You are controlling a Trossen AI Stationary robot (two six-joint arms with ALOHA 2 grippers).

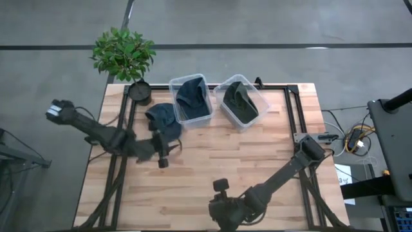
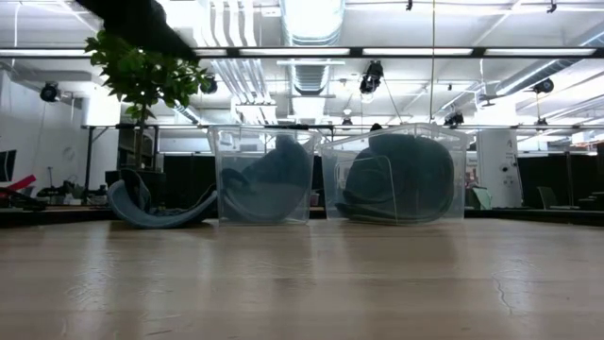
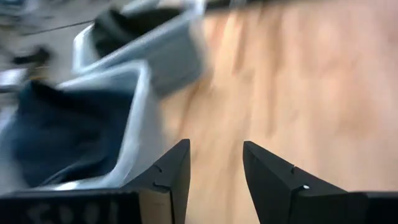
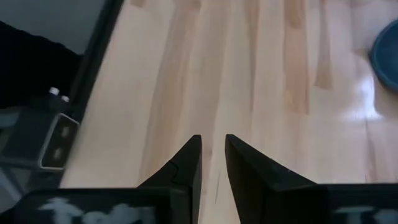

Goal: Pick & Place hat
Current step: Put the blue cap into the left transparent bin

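Observation:
A blue hat [image 1: 163, 118] lies on the table just left of the left clear bin [image 1: 205, 84]; in the low view this hat [image 2: 156, 213] rests on its brim. A second blue hat [image 1: 191, 98] sits inside that bin, and a dark green hat [image 1: 239, 103] sits in the right bin [image 1: 257, 96]. My left gripper [image 1: 163, 154] is open over bare wood, nearer than the loose hat; its wrist view [image 3: 216, 155] looks toward the bins. My right gripper [image 1: 221, 188] waits by the table's near edge, its fingers [image 4: 212, 146] a narrow gap apart.
A potted plant [image 1: 125, 55] stands at the far left corner, close to the loose hat. A black frame rail [image 1: 293, 109] runs along the table's right side. Bare wood [image 1: 244, 154] spreads across the middle, between the bins and the right arm.

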